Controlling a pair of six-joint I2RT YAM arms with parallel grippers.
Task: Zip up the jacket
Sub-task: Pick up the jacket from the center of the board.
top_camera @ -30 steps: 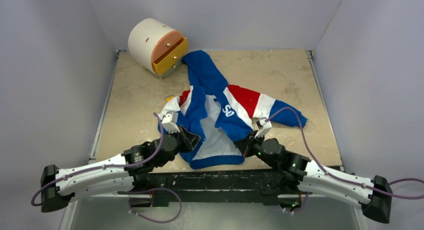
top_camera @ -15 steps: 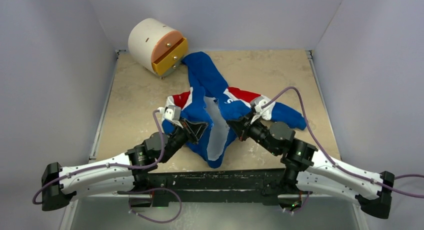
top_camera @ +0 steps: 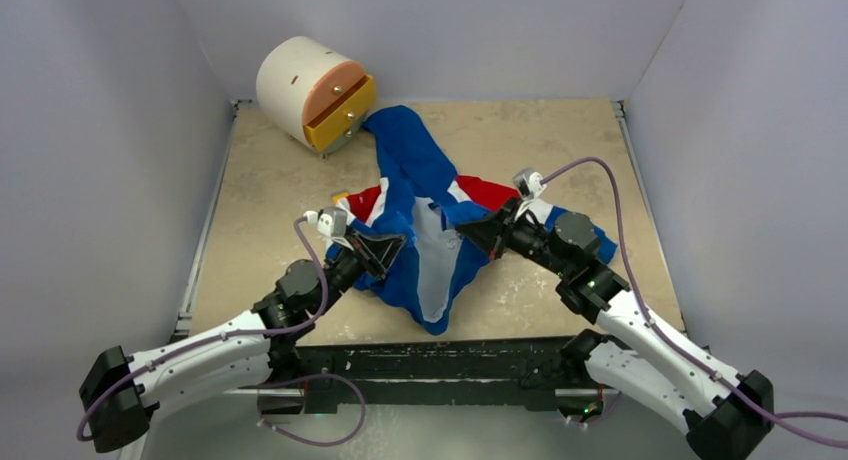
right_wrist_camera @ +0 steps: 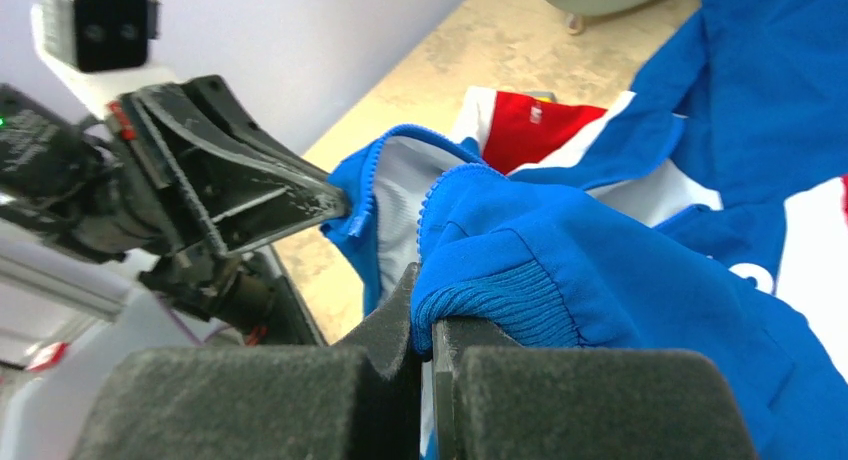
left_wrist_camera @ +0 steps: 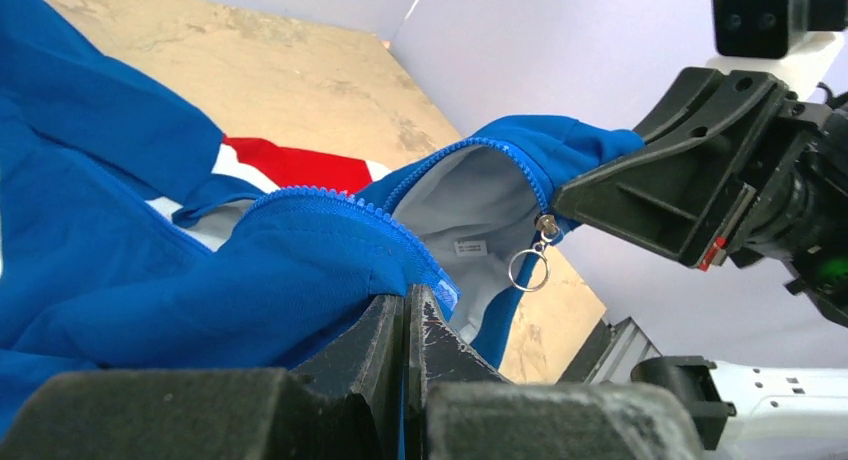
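Note:
The blue jacket (top_camera: 412, 160), with red and white panels, is lifted off the table at its open front, and its grey-white lining (top_camera: 432, 265) shows between the two edges. My left gripper (top_camera: 396, 246) is shut on the left front edge by the zipper teeth (left_wrist_camera: 330, 202). My right gripper (top_camera: 468, 234) is shut on the right front edge at the ribbed hem (right_wrist_camera: 520, 315). In the left wrist view a zipper slider with a metal ring pull (left_wrist_camera: 528, 268) hangs on the right edge, just in front of the right gripper's fingers. The two grippers face each other a short way apart.
A white cylinder with a yellow drawer (top_camera: 318, 88) stands at the back left, touching the jacket's far end. A small yellow block (top_camera: 342, 195) peeks out left of the jacket. Pale walls enclose the tan table (top_camera: 560, 150) on three sides.
Both grippers rose and moved away from the bases and toward each other, holding the jacket's front edges. The jacket, spread flat before, now hangs narrow between them.

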